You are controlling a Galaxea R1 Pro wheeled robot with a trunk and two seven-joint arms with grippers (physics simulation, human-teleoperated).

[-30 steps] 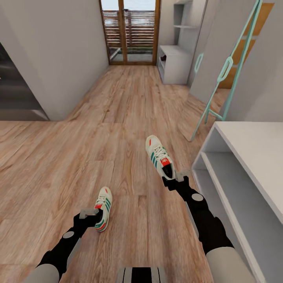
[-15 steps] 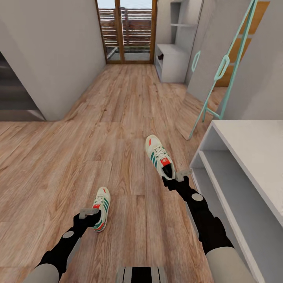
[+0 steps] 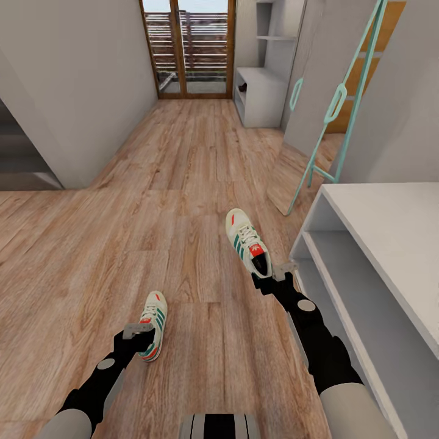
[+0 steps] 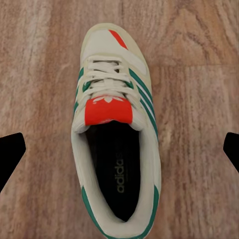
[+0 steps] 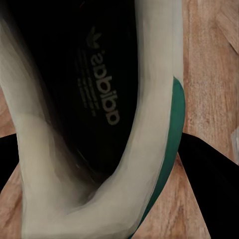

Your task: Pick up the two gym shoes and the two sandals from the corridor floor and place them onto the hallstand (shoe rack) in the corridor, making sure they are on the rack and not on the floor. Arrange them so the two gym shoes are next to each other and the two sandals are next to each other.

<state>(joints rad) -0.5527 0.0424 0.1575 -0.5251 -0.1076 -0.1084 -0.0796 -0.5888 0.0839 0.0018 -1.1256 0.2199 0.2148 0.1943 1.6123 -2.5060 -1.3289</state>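
On the corridor floor (image 3: 183,183), the right pincer (image 3: 273,277) is closed on the far gym shoe (image 3: 247,242) by its heel; the left pincer (image 3: 139,339) hangs spread wide over the near gym shoe (image 3: 152,317), gripping nothing. A heel-only hold could let the shoe tilt loose during lifting.

- Wooden-framed glass door (image 3: 188,49) at the top centre of the frame, slatted fence behind it.
- Plain white bench (image 3: 390,244) at the right edge.
- Teal leaning frame (image 3: 341,103), upper right.
- Grey wall (image 3: 73,85), upper left.
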